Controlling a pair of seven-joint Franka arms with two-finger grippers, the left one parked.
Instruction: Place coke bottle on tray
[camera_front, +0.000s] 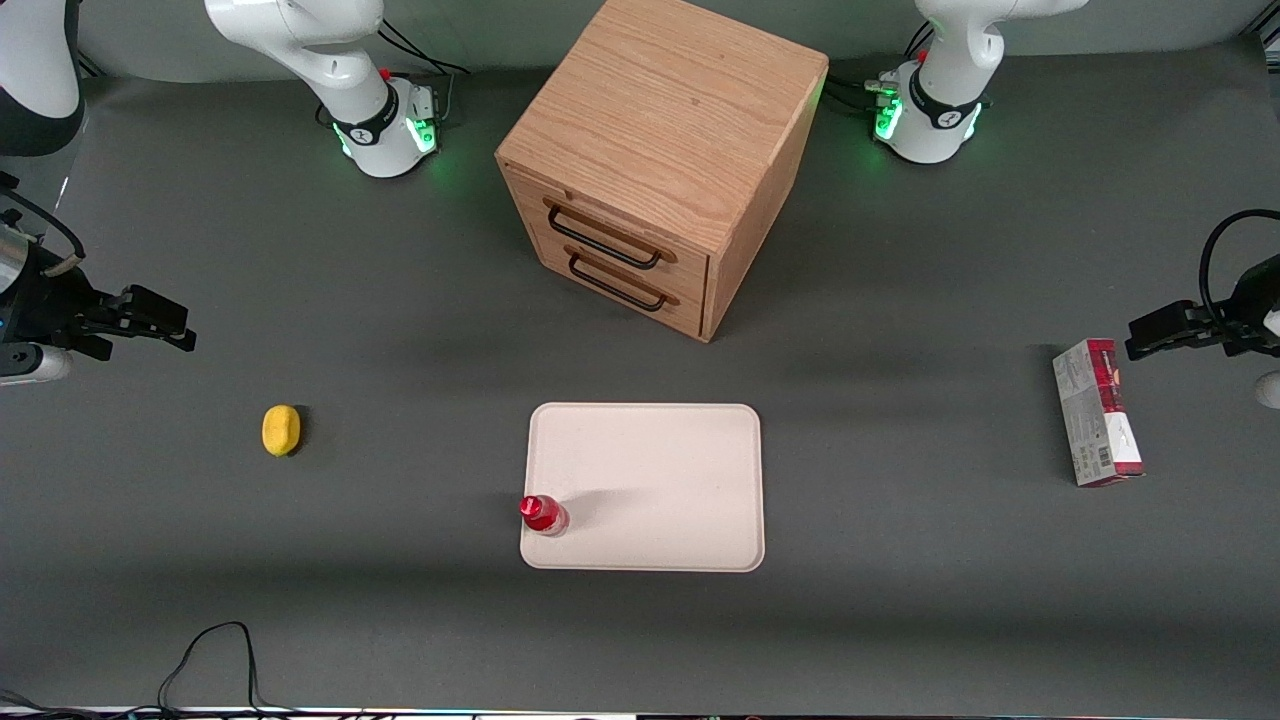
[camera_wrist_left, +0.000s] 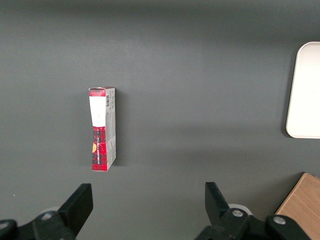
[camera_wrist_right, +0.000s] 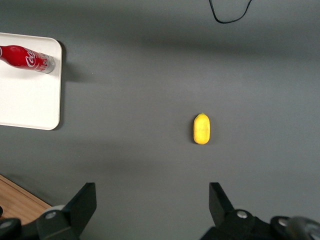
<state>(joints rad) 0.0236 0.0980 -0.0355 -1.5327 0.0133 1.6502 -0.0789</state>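
Observation:
The small red coke bottle (camera_front: 543, 514) (camera_wrist_right: 26, 58) stands upright on the cream tray (camera_front: 660, 480) (camera_wrist_right: 30, 100), in the tray's near corner toward the working arm's end. My gripper (camera_front: 165, 325) (camera_wrist_right: 152, 202) hovers high above the table at the working arm's end, far from the bottle and tray. It is open, with nothing between its fingers. Only bare grey table lies under it.
A yellow lemon-like object (camera_front: 281, 430) (camera_wrist_right: 201, 128) lies on the table between my gripper and the tray. A wooden two-drawer box (camera_front: 655, 160) stands farther from the front camera than the tray. A red-and-grey carton (camera_front: 1096, 412) (camera_wrist_left: 102, 128) lies toward the parked arm's end.

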